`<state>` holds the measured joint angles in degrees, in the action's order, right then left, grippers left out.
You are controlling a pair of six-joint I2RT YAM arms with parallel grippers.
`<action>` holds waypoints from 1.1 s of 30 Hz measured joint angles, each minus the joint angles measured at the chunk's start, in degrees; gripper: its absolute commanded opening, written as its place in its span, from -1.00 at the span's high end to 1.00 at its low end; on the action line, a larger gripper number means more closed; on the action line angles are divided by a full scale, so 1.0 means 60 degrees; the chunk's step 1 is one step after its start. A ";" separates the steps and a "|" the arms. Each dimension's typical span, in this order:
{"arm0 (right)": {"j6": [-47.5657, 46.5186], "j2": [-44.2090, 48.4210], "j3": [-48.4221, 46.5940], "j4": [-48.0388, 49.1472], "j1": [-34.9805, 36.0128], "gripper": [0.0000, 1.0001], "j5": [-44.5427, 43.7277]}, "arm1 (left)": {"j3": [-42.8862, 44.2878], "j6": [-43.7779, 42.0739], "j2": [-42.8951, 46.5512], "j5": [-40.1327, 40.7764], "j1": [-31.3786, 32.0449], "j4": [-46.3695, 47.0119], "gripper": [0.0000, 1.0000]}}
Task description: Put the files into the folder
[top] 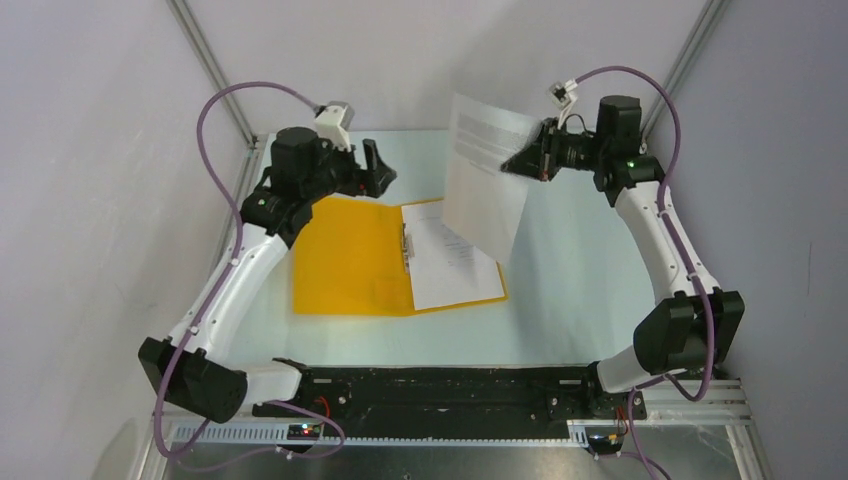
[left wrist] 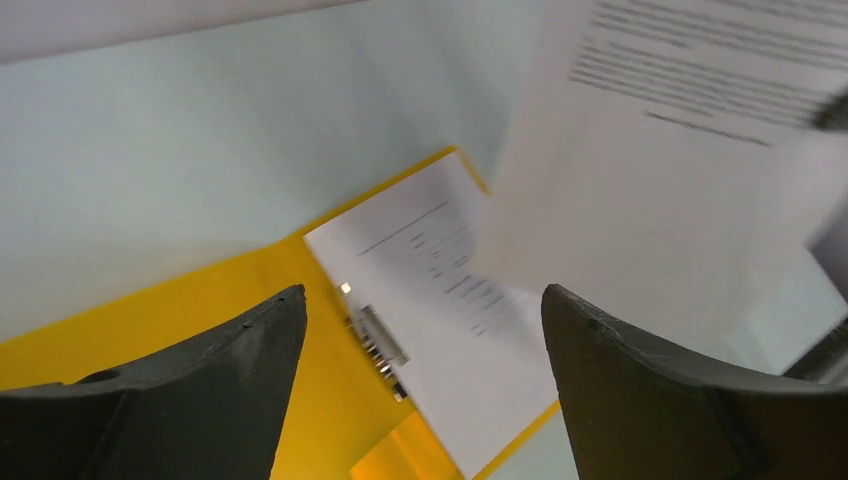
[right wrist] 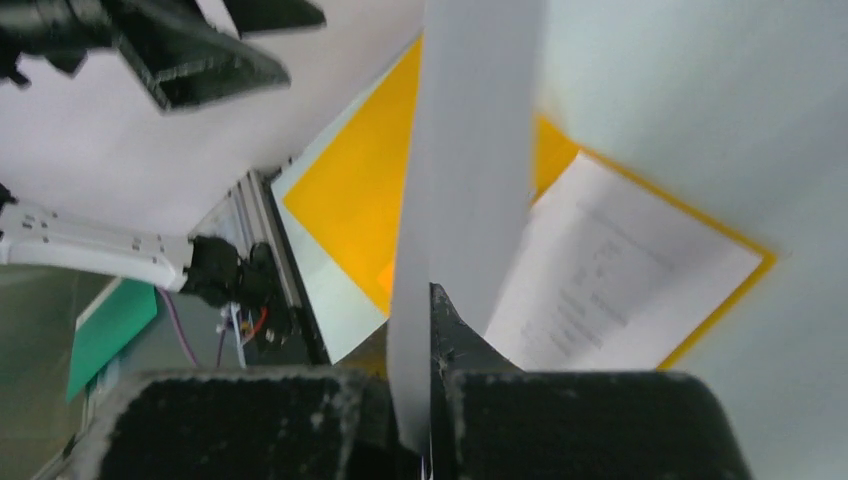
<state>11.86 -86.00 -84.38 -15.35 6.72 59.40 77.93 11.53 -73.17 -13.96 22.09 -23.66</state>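
Right gripper (right wrist: 430, 335) pinches a sheet (top: 485, 185) hanging lengthwise downward; left gripper (top: 378, 168) gapes wide.

White links (top: 235, 285), black joints (top: 688, 335), purple cables (top: 212, 112), green LEDs (top: 630, 163); left claw (left wrist: 422, 295), right claw (top: 510, 166) matte black.

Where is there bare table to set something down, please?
Bare table lies between the folder's right edge and the right arm, and in a strip between its near edge and the base rail. The far edge is crowded: left hand, right hand, hanging sheet.
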 measured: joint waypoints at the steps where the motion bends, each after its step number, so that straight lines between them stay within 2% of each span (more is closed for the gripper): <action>1: -0.0583 0.0015 -0.0186 -0.0816 0.0040 1.00 -0.0007 | -0.0189 -0.0018 0.0087 0.0004 -0.0386 0.0007 -0.87; 6: -0.3042 -0.0171 -0.0153 -0.4324 0.0197 1.00 -0.0062 | -0.1126 -0.0251 0.0415 0.0204 -0.0856 -0.0033 -0.91; 12: -0.4386 -0.1639 0.0080 -0.6084 0.0448 1.00 -0.0200 | -0.1668 -0.0273 0.0616 0.0652 -0.1056 -0.0149 -0.92; 18: -0.5417 -0.3683 -0.2087 -0.7836 0.1155 1.00 -0.0229 | -0.1934 -0.0739 0.1275 0.1315 -0.1311 -0.0186 -0.93; 22: -0.5468 -0.3810 -0.2790 -0.8171 0.1639 1.00 0.0149 | -0.1938 -0.0980 0.1523 0.1610 -0.1362 -0.0197 -0.94; 27: -0.4342 -0.3967 -0.2827 -0.7763 0.1497 1.00 0.0703 | -0.1934 -0.1290 0.1588 0.1825 -0.1596 -0.0262 -0.95; 29: -0.4044 -0.4266 -0.3013 -0.7610 0.1257 1.00 0.0608 | -0.1923 -0.1439 0.1585 0.1894 -0.1741 -0.0372 -0.95; 33: -0.3807 -0.5417 -0.3854 -0.7238 0.0962 1.00 -0.0488 | -0.1825 -0.1592 0.1577 0.2022 -0.2014 -0.0517 -0.96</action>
<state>-10.98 -118.50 -107.50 -58.78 12.49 56.47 66.98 1.98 -63.70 -1.83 10.00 -26.76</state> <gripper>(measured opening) 0.008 0.975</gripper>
